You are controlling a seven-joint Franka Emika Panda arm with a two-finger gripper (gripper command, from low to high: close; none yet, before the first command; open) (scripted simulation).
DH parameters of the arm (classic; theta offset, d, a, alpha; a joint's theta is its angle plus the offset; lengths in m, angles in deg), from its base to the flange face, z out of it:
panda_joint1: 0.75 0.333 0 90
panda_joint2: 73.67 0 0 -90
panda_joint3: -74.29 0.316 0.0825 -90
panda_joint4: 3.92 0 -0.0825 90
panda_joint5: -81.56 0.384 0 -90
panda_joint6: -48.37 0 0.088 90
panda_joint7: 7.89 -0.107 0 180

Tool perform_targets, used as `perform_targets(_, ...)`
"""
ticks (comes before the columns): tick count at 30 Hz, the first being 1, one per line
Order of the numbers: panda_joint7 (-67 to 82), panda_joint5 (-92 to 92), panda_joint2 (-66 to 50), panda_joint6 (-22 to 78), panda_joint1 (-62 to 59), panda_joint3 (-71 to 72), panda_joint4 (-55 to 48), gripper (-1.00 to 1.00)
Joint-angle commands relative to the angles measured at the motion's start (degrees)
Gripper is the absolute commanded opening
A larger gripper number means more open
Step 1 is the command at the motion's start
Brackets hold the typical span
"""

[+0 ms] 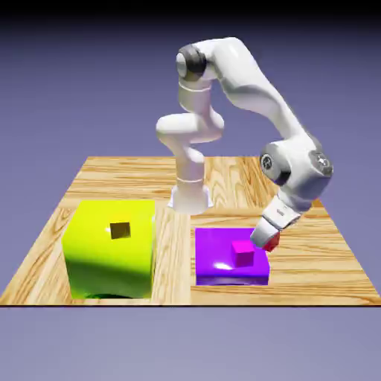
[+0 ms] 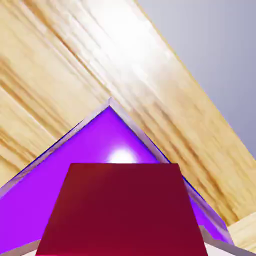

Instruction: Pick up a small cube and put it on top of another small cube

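Observation:
My gripper (image 1: 269, 239) is shut on the small crimson-red cube (image 1: 272, 241), which it carries tilted just above the right rear edge of the purple block (image 1: 216, 253). The magenta-pink small cube (image 1: 242, 252) rests on that block's top, a little to the exterior view's left of the red cube and lower. In the hand view the red cube (image 2: 122, 210) fills the bottom middle and hides the fingertips, with a corner of the purple block (image 2: 100, 145) behind it. The pink cube does not show there.
A large yellow-green block (image 1: 110, 249) stands at the exterior view's left with a dark olive-brown small cube (image 1: 120, 231) on top. The arm's base (image 1: 189, 197) stands behind the two blocks. The wooden table's edge (image 2: 200, 100) runs diagonally in the hand view.

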Motion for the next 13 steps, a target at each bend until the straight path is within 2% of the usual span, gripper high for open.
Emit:
perform_targets(1, -0.36, 0.43, 2.09, 0.63, -1.56, 0.55, 1.49, -1.00)
perform_targets(3, -0.36, 0.43, 2.10, 0.63, -1.57, 0.55, 1.50, -1.00)
perform_targets(7, -2.01, -1.75, -1.47, -8.93, -1.90, -0.47, 7.73, -1.00)
perform_targets(8, -2.01, -1.75, -1.47, -8.93, -1.90, -0.47, 7.73, 1.00)
perform_targets(13, -0.36, 0.43, 2.10, 0.63, -1.57, 0.55, 1.50, 1.00)
